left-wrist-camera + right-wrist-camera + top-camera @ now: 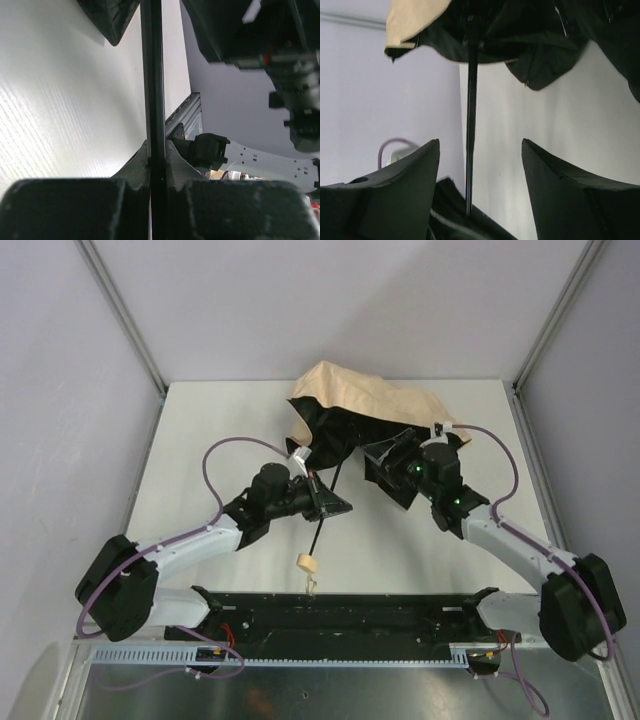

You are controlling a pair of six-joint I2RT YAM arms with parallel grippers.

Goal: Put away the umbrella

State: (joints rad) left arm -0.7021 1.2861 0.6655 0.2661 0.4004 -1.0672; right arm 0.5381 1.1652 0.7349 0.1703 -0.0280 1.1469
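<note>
On the table [200,450], toward its far middle, the umbrella [370,415] is seen half-open, its shaft [318,530] clamped by the left gripper [332,503]. The right gripper [388,468] is closing at the canopy [340,388]. The shaft should be pinned firmly while the canopy is gathered inward evenly.

Each of the 2 arms wore smooth white shells on its long links, the left arm [190,543] and the right arm [512,540] alike, with bulky rounded black housings at the shoulder and wrist joints. A thin purple cable [208,468] ran in a loose loop outside each arm, and 2 small green lights [455,502] glowed on the right arm's black wrist. The left fingers [65,210] were matte dark grey moulded blocks with scuffed edges, while the right fingers [400,195] were plain black wedges tapering to blunt points.
</note>
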